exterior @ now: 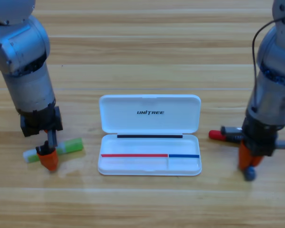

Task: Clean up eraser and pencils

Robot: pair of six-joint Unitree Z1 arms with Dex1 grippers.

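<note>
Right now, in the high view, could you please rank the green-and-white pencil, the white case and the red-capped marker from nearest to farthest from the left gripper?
1. Green-and-white pencil: directly under the left gripper.
2. White case: centre of the table, to its right.
3. Red-capped marker: far right, beside the right gripper.

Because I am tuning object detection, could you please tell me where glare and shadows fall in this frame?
High view: even, soft light; a pale sheen lies on the table below the white case; only faint shadows sit under the left gripper, at the green-and-white stick, and under the right gripper, which hides most of the marker.
</note>
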